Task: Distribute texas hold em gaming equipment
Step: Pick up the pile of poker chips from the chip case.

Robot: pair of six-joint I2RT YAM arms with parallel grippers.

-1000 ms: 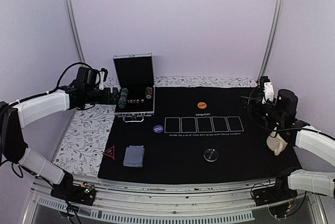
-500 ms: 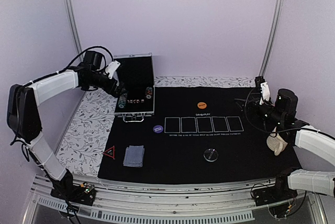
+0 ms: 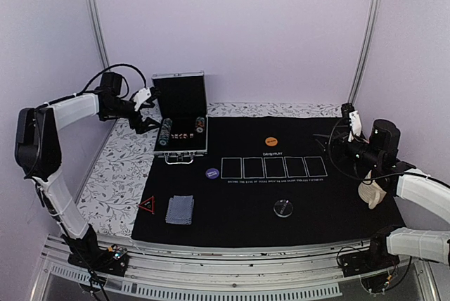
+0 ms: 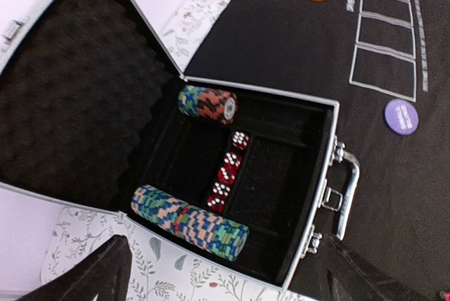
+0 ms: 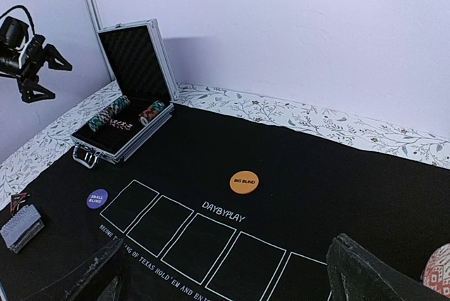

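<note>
An open metal case (image 3: 180, 114) at the back left holds a long row of poker chips (image 4: 190, 220), a short row (image 4: 207, 104) and red dice (image 4: 226, 172). On the black mat lie an orange chip (image 3: 272, 142), a purple chip (image 3: 212, 173), a red triangle marker (image 3: 147, 205), a deck of playing cards (image 3: 179, 209) and a clear disc (image 3: 283, 208). My left gripper (image 3: 145, 111) hovers open just left of the case, above the long chip row, holding nothing. My right gripper (image 3: 343, 131) hangs open over the mat's right end, empty.
The case's foam-lined lid (image 4: 77, 90) stands upright behind the chips, its handle (image 4: 344, 195) facing the mat. The black mat (image 3: 330, 195) is printed with five white rectangles. A flowered cloth (image 3: 116, 174) covers the table left of it. White walls close in behind and on both sides.
My left arm has drawn back and up from the case's chip rows, and its wrist still faces the case. The right arm has barely moved.
</note>
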